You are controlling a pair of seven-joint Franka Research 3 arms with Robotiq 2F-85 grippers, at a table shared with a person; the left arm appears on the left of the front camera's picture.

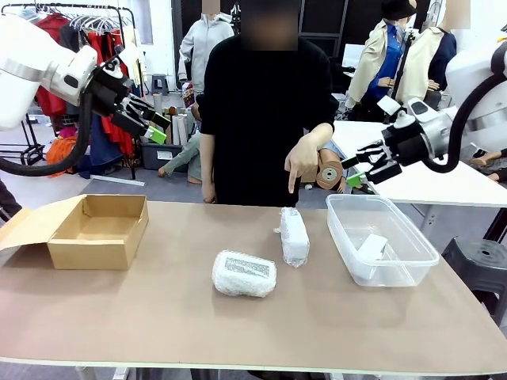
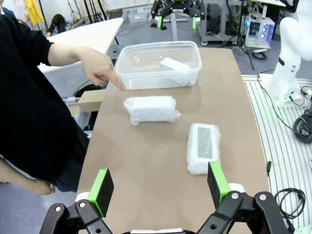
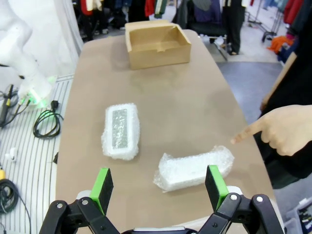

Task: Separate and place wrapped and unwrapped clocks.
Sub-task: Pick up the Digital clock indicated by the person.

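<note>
Two wrapped clocks lie mid-table in bubble wrap. One wrapped clock (image 1: 244, 273) (image 2: 203, 147) (image 3: 121, 130) shows a grey face. The other wrapped clock (image 1: 294, 235) (image 2: 149, 109) (image 3: 195, 168) lies beyond it, and the person's hand (image 1: 301, 162) (image 2: 100, 68) (image 3: 278, 129) points a finger down at it. The unwrapped clock (image 1: 371, 247) (image 2: 174, 68), a bare white block, rests inside the clear plastic bin (image 1: 388, 273) (image 2: 146, 80). My left gripper (image 1: 146, 119) (image 2: 160, 187) hangs open high above the table's left side. My right gripper (image 1: 360, 166) (image 3: 159, 186) is open above the bin's far edge, holding nothing.
An open cardboard box (image 1: 87, 253) (image 3: 158, 56) stands on the table's left, its flap spread outward. The person stands at the far edge, in the middle. A second table (image 1: 444, 186) lies behind on the right. Bare tabletop runs along the near edge.
</note>
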